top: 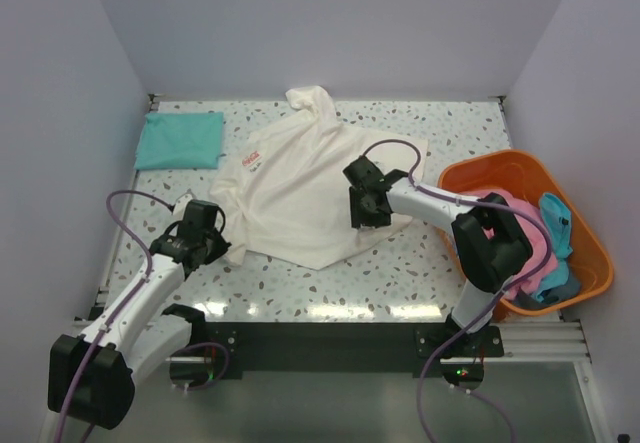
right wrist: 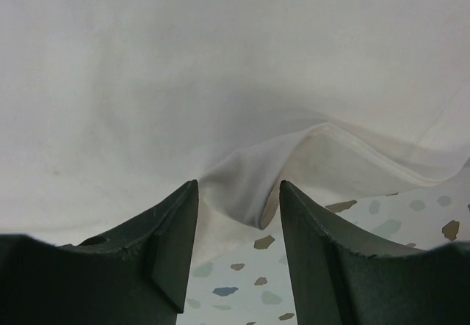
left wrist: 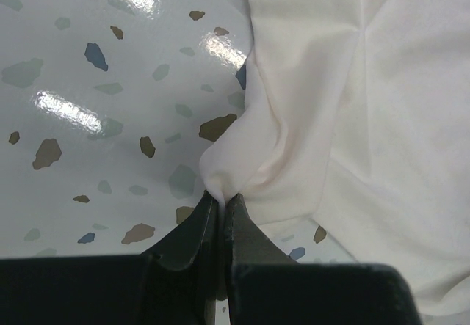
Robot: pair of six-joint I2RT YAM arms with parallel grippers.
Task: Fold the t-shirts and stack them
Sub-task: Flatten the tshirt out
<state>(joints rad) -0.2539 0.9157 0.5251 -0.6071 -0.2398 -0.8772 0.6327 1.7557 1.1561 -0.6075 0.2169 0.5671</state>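
Observation:
The large cream t-shirt [top: 300, 188] lies spread and rumpled on the table's middle, small red chest text up. My left gripper [top: 207, 235] is at its near left corner, shut on a pinch of the cream cloth [left wrist: 308, 119]. My right gripper [top: 364, 215] hovers over the shirt's right hem; its jaws are open around a raised fold of cream cloth [right wrist: 250, 193], not closed on it. A folded teal t-shirt [top: 180, 140] lies flat at the far left. Pink [top: 520, 228] and blue [top: 556, 233] shirts sit in the basket.
An orange plastic basket [top: 478, 169] stands at the right edge, against the right wall. White walls close in the table on the left, back and right. Speckled tabletop [top: 340, 283] shows in front of the cream shirt.

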